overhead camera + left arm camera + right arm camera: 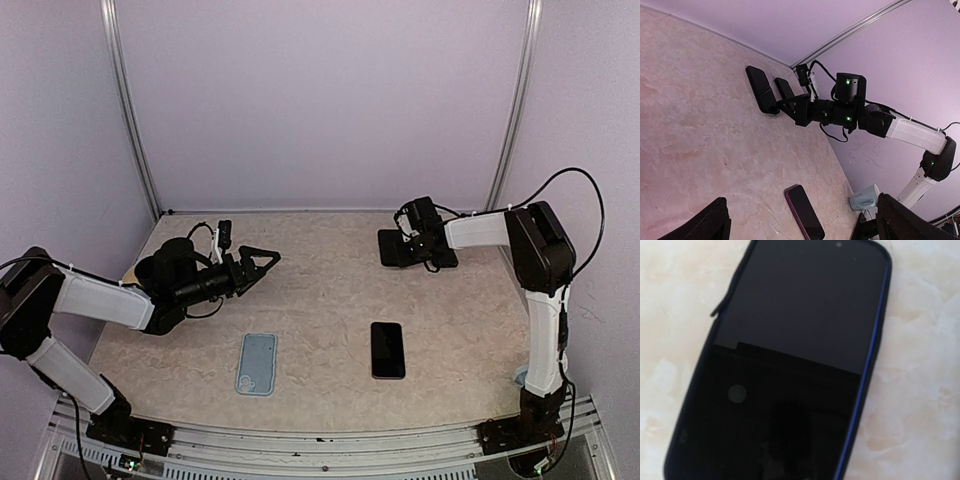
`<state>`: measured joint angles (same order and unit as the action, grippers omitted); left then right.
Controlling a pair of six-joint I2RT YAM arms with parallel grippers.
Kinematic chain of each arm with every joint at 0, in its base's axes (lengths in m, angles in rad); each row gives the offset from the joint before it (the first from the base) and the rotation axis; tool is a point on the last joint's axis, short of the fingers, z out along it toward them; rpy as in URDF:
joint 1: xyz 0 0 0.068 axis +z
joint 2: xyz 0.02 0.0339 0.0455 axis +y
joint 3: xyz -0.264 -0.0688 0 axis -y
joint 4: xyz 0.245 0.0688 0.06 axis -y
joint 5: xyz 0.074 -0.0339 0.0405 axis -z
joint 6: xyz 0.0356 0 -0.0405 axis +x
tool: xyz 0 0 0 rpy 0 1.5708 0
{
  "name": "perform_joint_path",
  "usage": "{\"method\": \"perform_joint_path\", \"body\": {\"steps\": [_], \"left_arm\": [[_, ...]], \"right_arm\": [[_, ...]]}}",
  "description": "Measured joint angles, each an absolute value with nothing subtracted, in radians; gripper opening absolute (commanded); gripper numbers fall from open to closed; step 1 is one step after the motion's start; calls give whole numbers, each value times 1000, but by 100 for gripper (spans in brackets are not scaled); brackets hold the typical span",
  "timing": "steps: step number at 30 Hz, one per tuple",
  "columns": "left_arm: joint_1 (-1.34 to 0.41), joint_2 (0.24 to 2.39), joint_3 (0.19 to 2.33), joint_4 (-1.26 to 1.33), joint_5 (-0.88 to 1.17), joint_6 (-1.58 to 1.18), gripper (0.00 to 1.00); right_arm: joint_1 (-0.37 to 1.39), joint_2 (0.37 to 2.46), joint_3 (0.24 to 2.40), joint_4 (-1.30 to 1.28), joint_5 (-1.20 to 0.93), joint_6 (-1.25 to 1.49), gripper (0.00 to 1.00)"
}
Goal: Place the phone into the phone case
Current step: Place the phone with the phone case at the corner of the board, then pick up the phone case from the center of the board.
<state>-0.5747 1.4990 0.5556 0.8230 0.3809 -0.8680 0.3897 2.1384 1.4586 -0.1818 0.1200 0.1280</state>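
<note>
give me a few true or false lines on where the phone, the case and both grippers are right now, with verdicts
1. The phone sits inside the phone case. False: it lies bare on the table, apart from the case, on the right arm's side.
2. The left gripper is open and holds nothing. True.
3. The right gripper grips the phone. False: it is farther back over the table, well clear of the phone.
4. The phone case lies nearer the left arm than the right arm. True.
</note>
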Motion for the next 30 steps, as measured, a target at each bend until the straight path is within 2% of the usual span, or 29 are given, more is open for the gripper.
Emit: {"method": "perform_joint_path", "body": {"steps": [30], "left_arm": [[-575,1499,545,830,381,-868,99]], "right_arm": [[374,2154,1496,-223,90,108,0]]}}
